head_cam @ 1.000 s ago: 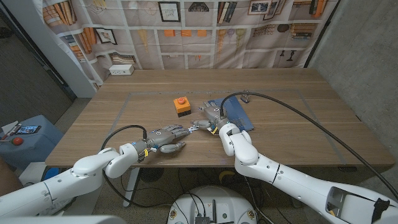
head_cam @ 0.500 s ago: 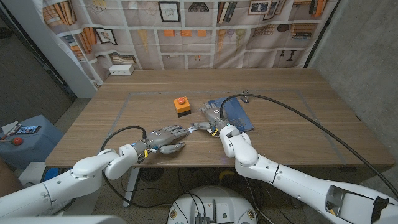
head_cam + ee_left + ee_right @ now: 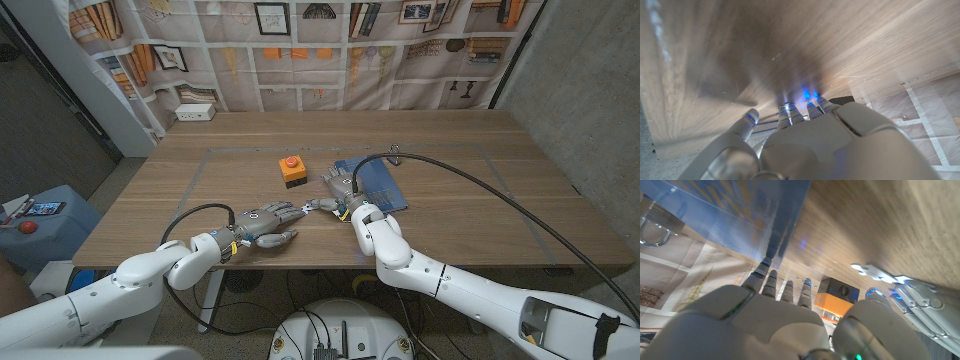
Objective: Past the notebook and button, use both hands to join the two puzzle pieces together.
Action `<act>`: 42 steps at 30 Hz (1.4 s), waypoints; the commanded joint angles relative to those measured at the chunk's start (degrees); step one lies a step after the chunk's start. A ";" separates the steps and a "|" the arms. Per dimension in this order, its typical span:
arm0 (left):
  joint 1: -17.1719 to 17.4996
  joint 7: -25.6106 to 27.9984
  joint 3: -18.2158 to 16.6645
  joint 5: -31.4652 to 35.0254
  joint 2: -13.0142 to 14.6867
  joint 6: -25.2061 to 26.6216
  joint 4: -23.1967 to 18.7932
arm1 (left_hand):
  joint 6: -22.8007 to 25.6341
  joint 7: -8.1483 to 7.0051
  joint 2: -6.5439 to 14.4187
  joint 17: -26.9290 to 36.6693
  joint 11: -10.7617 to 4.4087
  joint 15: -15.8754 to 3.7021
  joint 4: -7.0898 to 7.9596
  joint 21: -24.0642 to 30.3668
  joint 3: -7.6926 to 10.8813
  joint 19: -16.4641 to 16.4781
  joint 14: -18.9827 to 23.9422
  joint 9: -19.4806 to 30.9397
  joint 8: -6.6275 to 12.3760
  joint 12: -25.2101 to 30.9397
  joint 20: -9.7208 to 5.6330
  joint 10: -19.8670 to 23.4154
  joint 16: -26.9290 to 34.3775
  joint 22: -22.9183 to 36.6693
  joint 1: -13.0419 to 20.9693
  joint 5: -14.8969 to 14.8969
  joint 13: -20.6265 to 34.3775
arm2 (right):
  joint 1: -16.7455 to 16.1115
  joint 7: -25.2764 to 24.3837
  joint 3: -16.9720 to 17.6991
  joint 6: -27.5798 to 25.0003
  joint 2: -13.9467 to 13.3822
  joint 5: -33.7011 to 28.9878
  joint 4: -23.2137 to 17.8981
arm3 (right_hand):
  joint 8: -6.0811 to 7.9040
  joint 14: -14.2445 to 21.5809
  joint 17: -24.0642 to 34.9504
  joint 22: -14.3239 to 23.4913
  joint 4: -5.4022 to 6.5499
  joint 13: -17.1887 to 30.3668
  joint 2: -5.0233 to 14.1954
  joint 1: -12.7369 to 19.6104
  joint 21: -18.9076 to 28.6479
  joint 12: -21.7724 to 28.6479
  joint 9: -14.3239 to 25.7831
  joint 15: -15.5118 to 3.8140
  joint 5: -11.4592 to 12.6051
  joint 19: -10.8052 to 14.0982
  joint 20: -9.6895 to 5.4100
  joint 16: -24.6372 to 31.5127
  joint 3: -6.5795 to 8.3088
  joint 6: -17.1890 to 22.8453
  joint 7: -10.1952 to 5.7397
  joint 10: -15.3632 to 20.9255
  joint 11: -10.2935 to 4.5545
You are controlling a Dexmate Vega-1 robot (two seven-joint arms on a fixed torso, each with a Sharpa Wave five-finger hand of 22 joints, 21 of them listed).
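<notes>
left hand [image 3: 262,222]: near front edge of the desk [image 3: 470,215], left of ctr, fingers stretched toward the right hand; tips at the puzzle piece, grip can't tell
right hand [image 3: 341,190]: mid desk, just right of the button box, over near-left corner of the notebook; fingers extended, holding or not – can't tell
puzzle piece [image 3: 874,272]: white, flat on desk btwn the two hands' fingertips; left hand's fingers [image 3: 920,302] touching it in right wrist view. 2nd piece not made out
button box [image 3: 291,171]: orange w/ red button, mid desk, behind the hands
notebook [image 3: 376,182]: blue, right of the box, partly under right hand
cable [image 3: 500,200]: black, loops over desk's right half to right arm
</notes>
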 commanded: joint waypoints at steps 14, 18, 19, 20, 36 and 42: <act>-0.61 0.17 0.20 0.34 -0.34 -0.59 0.71 | 4.03 2.53 5.09 0.03 1.08 -4.59 -0.05 0.11 0.61 -2.49 0.50 0.22 0.62 0.63 -2.81 4.38 -0.05 0.15 0.58 0.27 0.37 | 0.69 -1.44 -1.47 -1.09 0.49 0.11 2.10 | 0.21 0.22 -0.24 0.30 -0.58 0.09 -0.80 0.04 0.49 0.61 -0.07 0.00 0.52 0.45 -0.41 0.03 -0.77 -0.30 -0.30 -0.40 -0.14; -0.75 0.22 0.21 0.28 -0.44 -0.69 0.92 | 4.05 2.54 5.09 0.03 1.15 -4.57 -0.06 0.10 0.64 -2.48 0.51 0.23 0.61 0.60 -2.80 4.37 -0.06 0.15 0.58 0.27 0.37 | 0.85 -1.73 -1.77 -1.16 0.49 -0.09 2.33 | 0.44 0.25 -0.35 0.29 -0.86 0.08 -1.08 0.37 0.48 0.70 -0.07 -0.36 0.59 0.45 -0.69 0.01 -0.91 0.12 -0.45 -0.31 -0.38; -0.85 0.16 0.24 0.24 -0.47 -0.78 1.00 | 4.05 2.52 5.08 0.03 1.11 -4.59 -0.06 0.10 0.65 -2.48 0.52 0.23 0.61 0.61 -2.80 4.39 -0.06 0.15 0.58 0.27 0.37 | 0.90 -1.64 -1.88 -1.33 0.52 -0.25 2.37 | 0.46 0.29 -0.38 0.29 -0.94 0.08 -1.14 0.49 0.50 0.71 -0.07 -0.35 0.61 0.49 -0.74 0.01 -0.94 0.13 -0.49 -0.31 -0.40; -0.96 0.16 0.29 0.33 -0.49 -0.90 1.09 | 4.05 2.53 5.08 0.03 1.15 -4.57 -0.06 0.10 0.65 -2.46 0.53 0.23 0.60 0.60 -2.79 4.38 -0.05 0.15 0.58 0.27 0.38 | 0.92 -1.60 -1.93 -1.27 0.44 -0.25 2.31 | 0.51 0.24 -0.42 0.29 -1.03 0.08 -1.20 0.60 0.50 0.72 -0.07 -0.47 0.63 0.51 -0.83 -0.02 -0.97 0.22 -0.61 -0.31 -0.45; -1.61 0.17 0.48 0.48 -0.78 -1.40 1.65 | 4.19 2.59 5.07 0.05 1.06 -4.56 -0.02 0.10 0.73 -2.36 0.71 0.24 0.61 0.63 -2.79 4.70 -0.02 0.15 0.53 0.26 0.39 | 0.81 -2.40 -2.20 -1.26 0.14 -0.84 2.56 | 0.58 0.40 -0.81 0.29 -2.12 0.06 -1.87 2.16 0.57 0.85 -0.08 -0.98 0.88 0.81 -1.45 -0.05 -1.37 0.11 -1.34 -0.34 -1.05; -1.36 0.27 0.41 0.51 -0.64 -1.21 1.38 | 4.26 2.60 5.06 0.06 1.14 -4.62 0.00 0.12 0.76 -2.27 0.83 0.25 0.62 0.64 -2.77 4.83 0.02 0.15 0.52 0.25 0.39 | 0.81 -3.23 -2.34 -1.06 0.27 -1.02 3.24 | 0.72 0.61 -0.92 0.28 -2.45 0.05 -1.92 2.69 0.63 0.93 -0.08 -1.22 0.97 1.03 -1.67 0.02 -1.44 0.40 -1.72 -0.21 -1.12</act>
